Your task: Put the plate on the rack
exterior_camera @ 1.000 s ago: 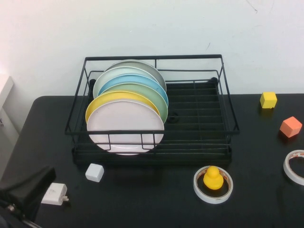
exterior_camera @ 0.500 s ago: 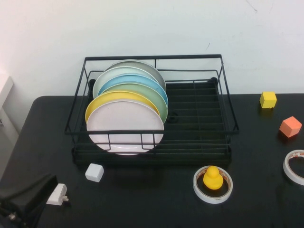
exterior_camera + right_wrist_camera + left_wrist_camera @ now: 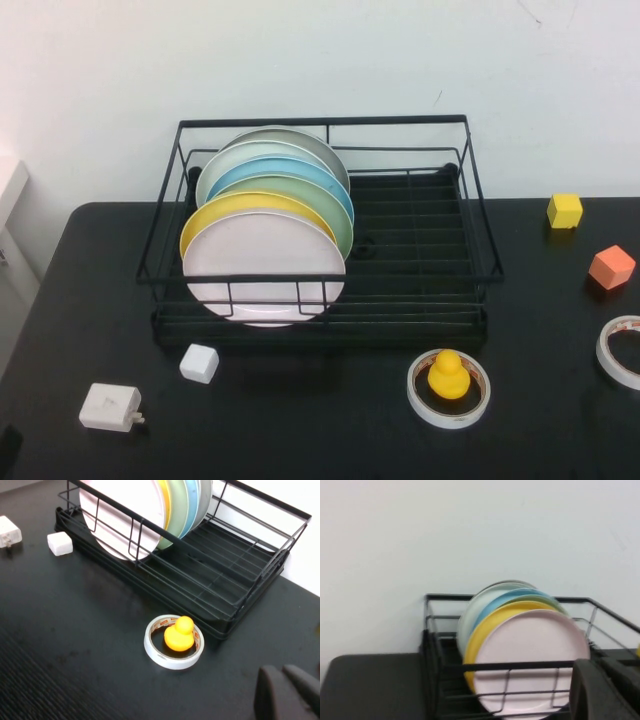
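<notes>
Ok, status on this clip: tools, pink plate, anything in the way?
Left tool raised beside the black wire rack, holding nothing. Right tool parked, empty. Pale pink round plate upright, frontmost in rack. Nothing in the way.

Left gripper [image 3: 607,690]: we see only dark, matte, rounded finger blocks at the left wrist view's edge.
Right gripper [image 3: 287,692]: we see two dark, matte, rounded fingers lying close together in the right wrist view.
</notes>
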